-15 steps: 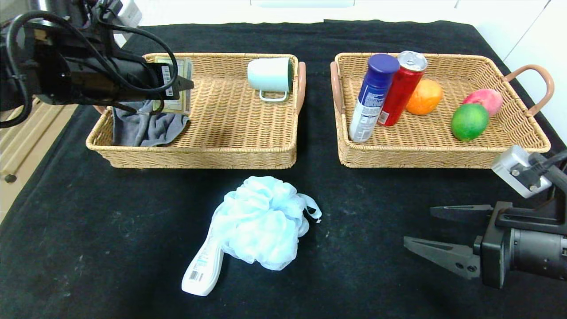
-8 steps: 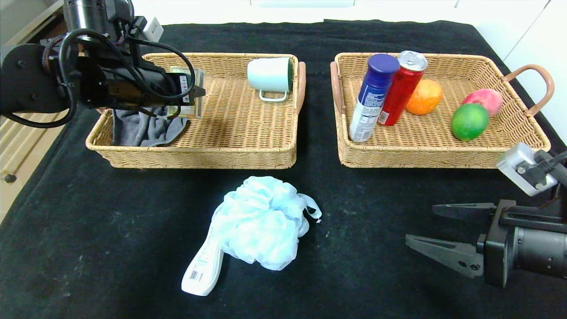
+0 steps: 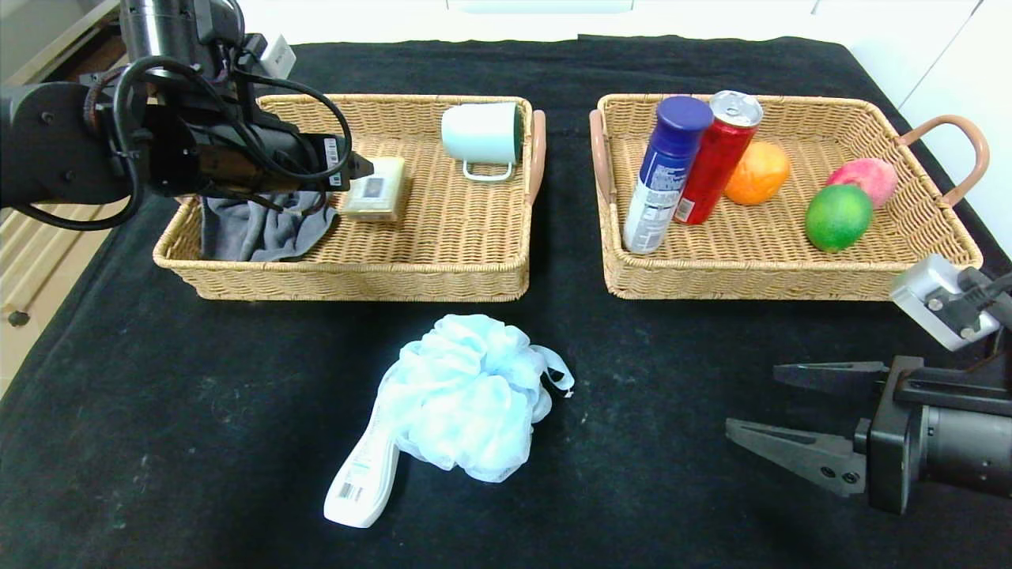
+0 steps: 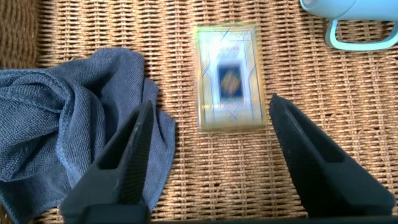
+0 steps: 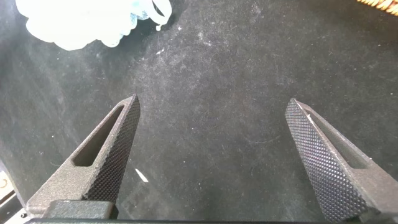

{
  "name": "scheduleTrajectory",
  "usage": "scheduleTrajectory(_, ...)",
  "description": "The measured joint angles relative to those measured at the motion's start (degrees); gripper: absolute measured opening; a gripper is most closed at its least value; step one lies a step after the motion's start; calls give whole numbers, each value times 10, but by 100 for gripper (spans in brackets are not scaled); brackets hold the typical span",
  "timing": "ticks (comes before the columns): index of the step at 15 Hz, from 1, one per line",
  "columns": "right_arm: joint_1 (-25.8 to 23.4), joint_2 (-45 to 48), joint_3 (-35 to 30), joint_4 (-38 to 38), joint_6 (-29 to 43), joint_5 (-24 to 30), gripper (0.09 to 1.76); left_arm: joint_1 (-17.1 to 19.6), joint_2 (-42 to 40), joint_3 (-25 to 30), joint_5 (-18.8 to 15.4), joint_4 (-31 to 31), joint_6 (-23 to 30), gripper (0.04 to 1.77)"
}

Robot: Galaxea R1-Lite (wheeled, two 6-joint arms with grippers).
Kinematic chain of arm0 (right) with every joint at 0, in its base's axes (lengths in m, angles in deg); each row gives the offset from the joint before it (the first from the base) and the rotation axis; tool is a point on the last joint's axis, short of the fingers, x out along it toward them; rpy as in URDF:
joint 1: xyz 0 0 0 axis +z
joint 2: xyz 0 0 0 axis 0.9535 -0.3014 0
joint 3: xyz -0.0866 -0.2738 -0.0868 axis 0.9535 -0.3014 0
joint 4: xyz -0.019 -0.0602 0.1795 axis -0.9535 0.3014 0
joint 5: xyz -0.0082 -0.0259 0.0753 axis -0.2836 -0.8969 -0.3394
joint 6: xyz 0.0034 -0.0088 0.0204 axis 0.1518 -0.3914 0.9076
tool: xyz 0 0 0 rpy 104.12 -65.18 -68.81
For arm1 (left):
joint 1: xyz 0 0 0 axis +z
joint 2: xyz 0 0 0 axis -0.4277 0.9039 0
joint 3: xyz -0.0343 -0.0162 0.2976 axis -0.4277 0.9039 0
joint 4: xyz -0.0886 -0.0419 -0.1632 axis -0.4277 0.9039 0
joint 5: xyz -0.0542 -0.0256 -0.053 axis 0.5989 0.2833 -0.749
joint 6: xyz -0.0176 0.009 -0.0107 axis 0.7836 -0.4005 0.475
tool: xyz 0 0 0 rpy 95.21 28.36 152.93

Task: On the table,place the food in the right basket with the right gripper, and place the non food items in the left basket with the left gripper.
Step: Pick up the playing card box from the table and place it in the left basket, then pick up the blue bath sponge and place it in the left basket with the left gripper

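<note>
The gold-edged card box lies flat on the floor of the left basket. My left gripper hovers just above it, open, touching nothing. On the black table in front of the baskets lie the pale blue bath pouf and, partly under it, the white bottle; its cap end is hidden. The red can, the blue-capped canister and the green lime sit in the right basket. My right gripper is open and empty over the table at the front right.
The left basket also holds a grey cloth beside the card box and a pale mug on its side. An orange and a pink fruit share the right basket. The table's left edge drops off by my left arm.
My left gripper opened and let go of the card box, which went from upright between the fingers to flat on the basket floor. The right arm has barely moved.
</note>
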Motion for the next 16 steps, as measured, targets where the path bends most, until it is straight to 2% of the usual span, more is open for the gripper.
scheduleTrajectory(4,0,0,0,0,0,0,171,-8,-12,11,3,5,0,151)
scheduleTrajectory(6,0,0,-1,0,0,0,171,-26,-34,34,3,13,2,155)
scheduleTrajectory(10,2,-1,-2,0,0,0,171,-87,-101,94,-1,49,21,162)
scheduleTrajectory(14,5,1,-1,0,0,0,171,-163,-164,172,4,62,24,166)
scheduleTrajectory(16,5,5,0,0,0,0,171,-197,-184,198,5,90,32,167)
